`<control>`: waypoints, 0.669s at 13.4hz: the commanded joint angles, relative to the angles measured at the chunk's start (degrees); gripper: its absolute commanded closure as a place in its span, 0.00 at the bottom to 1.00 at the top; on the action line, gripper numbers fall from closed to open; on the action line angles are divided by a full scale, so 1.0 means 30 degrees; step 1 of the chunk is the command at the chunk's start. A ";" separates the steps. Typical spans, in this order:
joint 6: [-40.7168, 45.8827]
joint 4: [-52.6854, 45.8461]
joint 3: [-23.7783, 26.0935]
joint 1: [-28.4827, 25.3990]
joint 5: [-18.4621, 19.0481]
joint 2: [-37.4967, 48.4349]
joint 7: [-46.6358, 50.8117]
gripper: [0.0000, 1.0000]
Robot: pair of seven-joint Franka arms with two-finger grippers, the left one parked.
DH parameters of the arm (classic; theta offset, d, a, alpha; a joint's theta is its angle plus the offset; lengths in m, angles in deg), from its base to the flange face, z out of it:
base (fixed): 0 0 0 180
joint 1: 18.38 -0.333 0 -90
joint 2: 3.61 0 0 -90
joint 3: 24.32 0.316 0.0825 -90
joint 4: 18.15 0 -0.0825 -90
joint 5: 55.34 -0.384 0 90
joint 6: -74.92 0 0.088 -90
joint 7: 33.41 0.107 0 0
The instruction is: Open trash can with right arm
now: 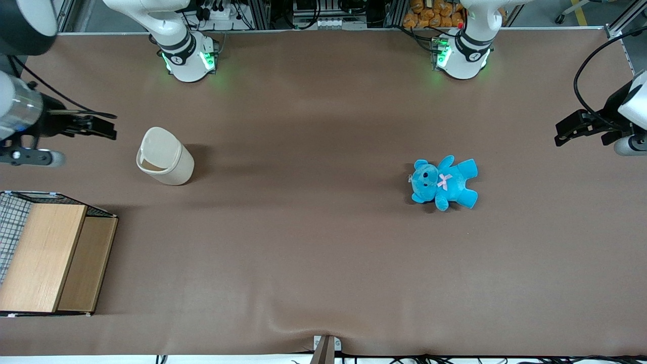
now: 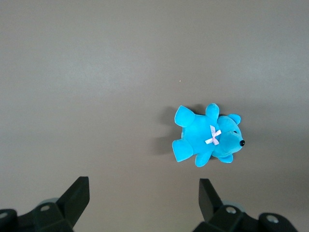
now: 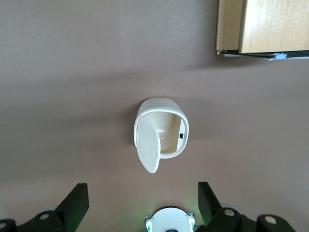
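The trash can [image 1: 165, 156] stands upright on the brown counter [image 1: 313, 242], toward the working arm's end, and I'll place everything else from it. Its flip lid [image 3: 147, 145] is swung up and stands tilted on one side of the rim, so the cream inside of the bin lies open to the wrist camera looking down on it.

The right arm [image 1: 20, 114] hangs above the counter's edge, off to the side of the trash can toward the working arm's end and clear of it, touching nothing. Its end effector [image 1: 103, 126] points toward the bin with a strip of bare counter between them. From the wrist camera the two black fingers [image 3: 77, 200] are spread wide apart, released, with nothing between them.

Nearer to the front camera than the trash can sits a wooden box [image 1: 48, 258] at the counter's edge, with a wire mesh panel [image 1: 11, 220] against it; a band of open counter separates box and bin. Farther from the camera than the bin stands the arm's white base [image 1: 187, 58], again with free room between.

A blue teddy [image 1: 444, 182] lies flat well apart from the trash can, toward the parked arm's end, with a wide stretch of bare brown surface between the two.
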 commanded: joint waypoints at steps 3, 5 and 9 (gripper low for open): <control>-0.0105 -0.1344 -0.0020 0.0992 -0.0225 0.0238 -0.1722 0.00; -0.0167 -0.1139 -0.0049 0.1227 -0.0748 0.0796 -0.2045 0.00; -0.2707 0.1954 -0.0402 0.1111 -0.1251 0.3250 -0.2163 0.00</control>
